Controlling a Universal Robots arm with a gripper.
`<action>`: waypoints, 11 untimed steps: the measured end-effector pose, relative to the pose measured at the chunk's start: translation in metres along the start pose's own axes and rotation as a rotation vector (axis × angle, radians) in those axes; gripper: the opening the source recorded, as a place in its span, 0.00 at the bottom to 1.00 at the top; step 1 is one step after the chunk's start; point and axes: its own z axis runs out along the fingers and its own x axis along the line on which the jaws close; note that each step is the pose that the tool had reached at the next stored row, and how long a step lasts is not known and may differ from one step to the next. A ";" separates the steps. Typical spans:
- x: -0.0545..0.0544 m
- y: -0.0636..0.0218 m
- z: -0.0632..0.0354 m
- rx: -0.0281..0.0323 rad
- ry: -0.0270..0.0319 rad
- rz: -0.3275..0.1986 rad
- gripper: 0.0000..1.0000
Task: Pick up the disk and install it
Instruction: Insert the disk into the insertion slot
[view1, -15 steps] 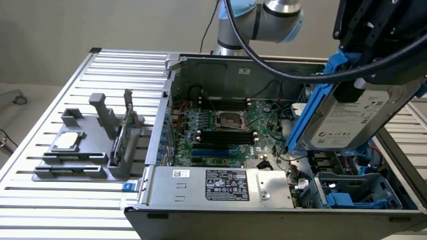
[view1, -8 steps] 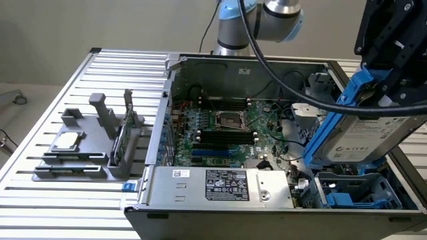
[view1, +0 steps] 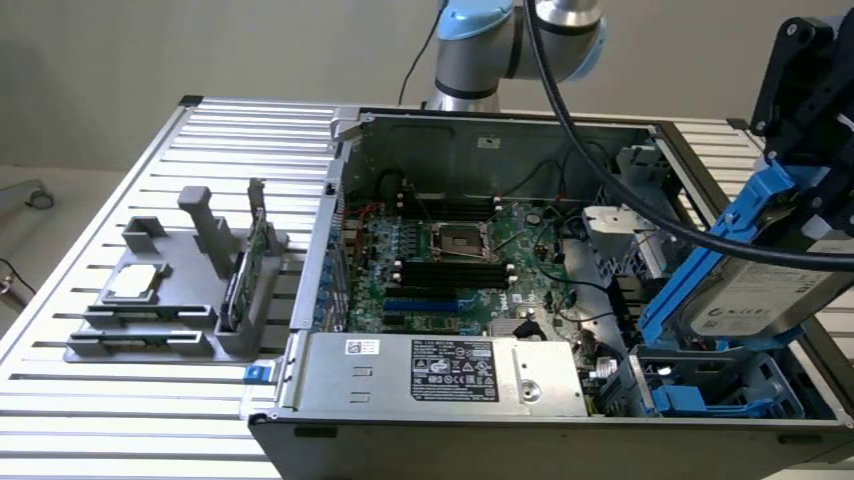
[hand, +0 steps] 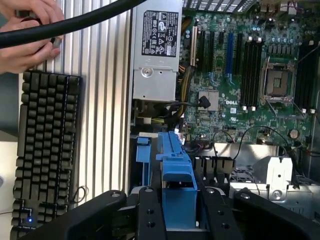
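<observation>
The disk, silver-grey with a white label and blue carrier rails, hangs tilted over the right end of the open computer case in the exterior view. My gripper is shut on its upper end. In the wrist view the black fingers clamp the disk's blue carrier on both sides. Below the disk sits a blue drive bay in the case's front right corner.
Inside the case lie the motherboard and the grey power supply. A thick black cable runs from the arm across the case. A grey fixture stands on the slatted table at the exterior view's left. A keyboard and a person's hands are beside the case.
</observation>
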 end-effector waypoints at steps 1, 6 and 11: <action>0.000 -0.0016 0.0018 0.0000 0.0001 0.000 0.33; 0.001 -0.0066 0.0107 0.0000 0.0007 0.000 0.33; 0.001 -0.0147 0.0197 -0.0001 0.0012 0.000 0.33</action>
